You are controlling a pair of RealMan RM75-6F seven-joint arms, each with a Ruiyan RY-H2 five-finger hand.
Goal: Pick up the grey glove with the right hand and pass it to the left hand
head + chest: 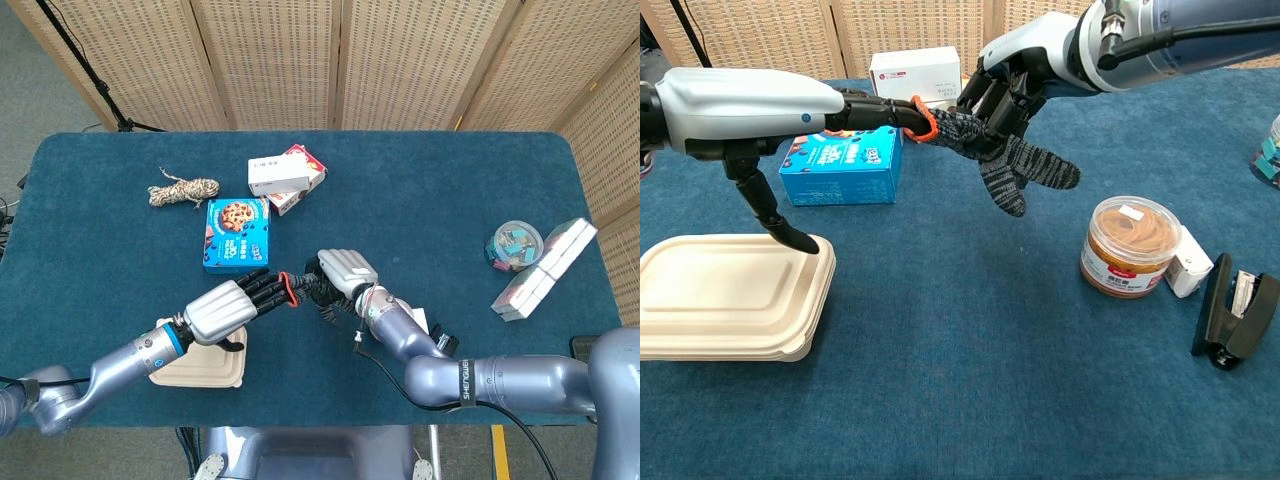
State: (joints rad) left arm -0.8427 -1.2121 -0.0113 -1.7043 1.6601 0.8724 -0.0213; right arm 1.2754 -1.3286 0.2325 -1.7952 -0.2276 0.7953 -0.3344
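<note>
The grey knit glove (1018, 166) with an orange cuff (923, 121) hangs in the air above the table. My right hand (1017, 72) grips it from above near the cuff, and the glove's fingers dangle down to the right. My left hand (755, 100) stretches in from the left with its fingers (878, 112) straight. Their tips touch the orange cuff while the thumb hangs down apart. In the head view the left hand (226, 308) and right hand (344, 270) meet at the glove (303, 289) near the table's middle front.
A blue cookie box (840, 160) and a white box (915, 72) lie behind the hands. A beige lidded food container (725, 300) sits under the left arm. A jar of rubber bands (1131, 246) and a black stapler (1238, 320) stand at the right. A rope bundle (183, 190) lies far left.
</note>
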